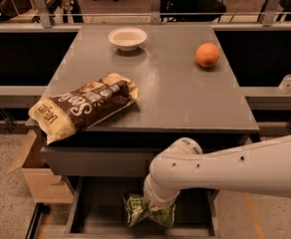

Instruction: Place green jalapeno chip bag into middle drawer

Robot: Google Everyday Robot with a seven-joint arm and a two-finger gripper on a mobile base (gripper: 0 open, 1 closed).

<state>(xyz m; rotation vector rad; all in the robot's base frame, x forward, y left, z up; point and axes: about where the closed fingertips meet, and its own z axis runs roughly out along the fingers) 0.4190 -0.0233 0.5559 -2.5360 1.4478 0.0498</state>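
Observation:
The green jalapeno chip bag (146, 214) stands crumpled inside the open middle drawer (76, 209), near the middle of its dark floor. My gripper (159, 204) is lowered into the drawer right on top of the bag, and its end is hidden behind the white wrist housing. The bag's top disappears under the wrist. The white arm reaches in from the right, in front of the cabinet.
On the grey cabinet top lie a larger brown-and-yellow chip bag (83, 106) at the front left, a white bowl (127, 38) at the back, and an orange (207, 55) at the back right. A cardboard box (36, 176) stands left of the cabinet. A clear bottle (289, 81) stands at the right.

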